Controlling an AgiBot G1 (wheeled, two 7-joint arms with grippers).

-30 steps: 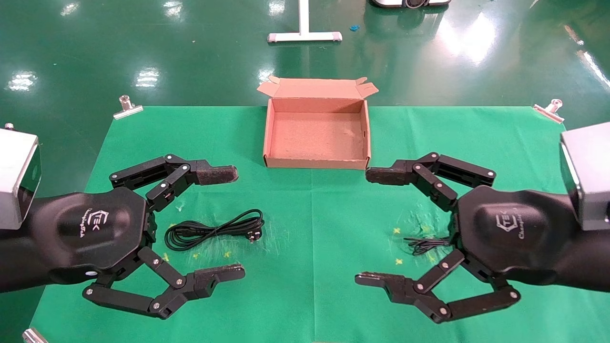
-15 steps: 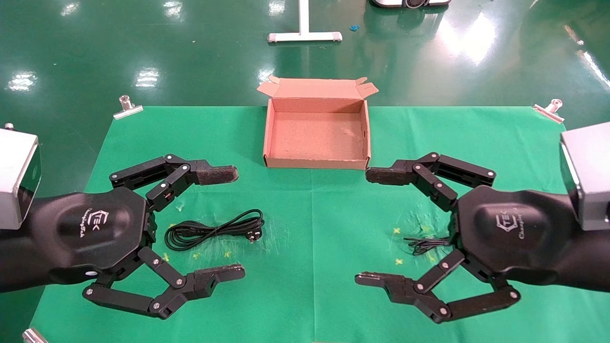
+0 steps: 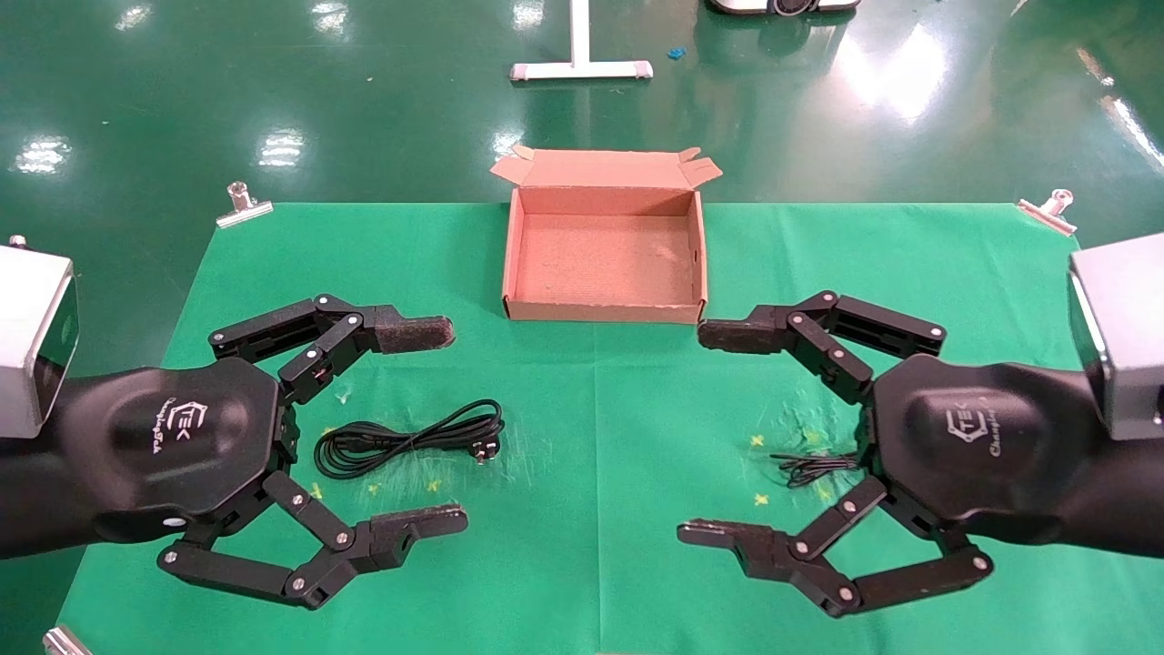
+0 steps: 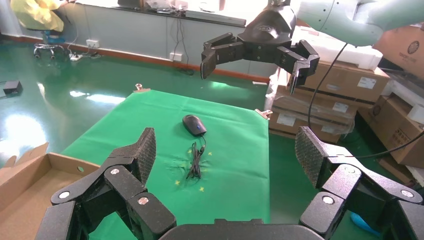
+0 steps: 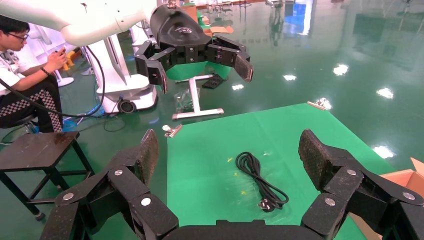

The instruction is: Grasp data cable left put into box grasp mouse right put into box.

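In head view the mouse body is hidden behind the right gripper (image 3: 691,432); only its thin cord (image 3: 809,467) shows beside the palm; both arms are cut off by the frame edges. In left wrist view the box (image 4: 22,187) is cropped at the corner; mouse (image 4: 194,124) label too small to tell.

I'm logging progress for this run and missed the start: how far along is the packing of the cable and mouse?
Nothing looks done: the box is empty. Nothing is in hand either: the left gripper and right gripper both hang open above the cloth. The data cable lies coiled on the cloth on the left, and the mouse sits on the right with its cord bundled. Both grasps and both placements remain.
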